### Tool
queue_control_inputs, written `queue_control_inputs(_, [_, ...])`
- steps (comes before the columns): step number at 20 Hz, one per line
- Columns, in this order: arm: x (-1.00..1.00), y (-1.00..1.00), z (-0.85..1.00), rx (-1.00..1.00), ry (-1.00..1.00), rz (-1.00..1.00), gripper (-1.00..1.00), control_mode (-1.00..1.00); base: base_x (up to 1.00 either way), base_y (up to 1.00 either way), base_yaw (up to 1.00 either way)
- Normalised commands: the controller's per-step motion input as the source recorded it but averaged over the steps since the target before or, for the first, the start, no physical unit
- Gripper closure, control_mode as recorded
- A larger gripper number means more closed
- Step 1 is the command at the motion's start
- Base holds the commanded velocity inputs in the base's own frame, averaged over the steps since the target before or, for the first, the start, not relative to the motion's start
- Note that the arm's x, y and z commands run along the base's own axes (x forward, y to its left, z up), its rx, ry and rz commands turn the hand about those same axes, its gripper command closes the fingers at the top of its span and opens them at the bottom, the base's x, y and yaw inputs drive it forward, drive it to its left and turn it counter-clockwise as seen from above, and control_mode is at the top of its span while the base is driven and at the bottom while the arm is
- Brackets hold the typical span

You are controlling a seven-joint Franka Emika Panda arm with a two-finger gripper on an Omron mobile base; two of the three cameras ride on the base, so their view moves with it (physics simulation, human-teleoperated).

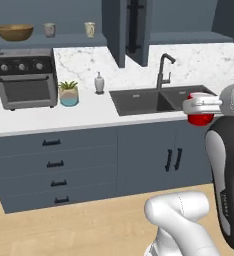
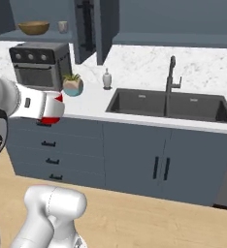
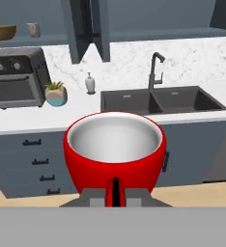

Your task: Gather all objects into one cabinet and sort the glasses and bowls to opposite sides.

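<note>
Hand (image 3: pixel 115 192): pinched on the handle of the red cup (image 3: pixel 114 152), held in the air in front of the sink (image 1: pixel 161 98).
Bowl (image 1: pixel 13 32): set on the cabinet shelf (image 1: pixel 69 42) above the oven (image 1: pixel 25 77).
Mugs: grey-pink mug (image 1: pixel 49 30) and beige mug (image 1: pixel 90 29) stood right of the bowl.

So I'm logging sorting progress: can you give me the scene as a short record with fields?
gripper: shut on the red cup, carried in front of the counter
open cabinet shelf: wooden bowl at left, greyish-pink mug, beige mug to its right
counter items: toaster oven, plant pot, soap bottle
sink: nothing seen inside
</note>
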Motion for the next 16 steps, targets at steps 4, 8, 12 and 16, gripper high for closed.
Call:
queue_control_inputs(4, [0.00,0.00,0.00,0.00,0.00,0.00,1.00,1.00,0.00,1.00,0.01])
queue_control_inputs(8, [0.00,0.00,0.00,0.00,0.00,0.00,1.00,1.00,0.00,1.00,0.00])
queue_control_inputs(12, [0.00,0.00,0.00,0.00,0.00,0.00,1.00,1.00,0.22,0.68,0.00])
queue_control_inputs(16, [0.00,0.00,0.00,0.00,0.00,0.00,1.00,1.00,0.61,0.09,0.00])
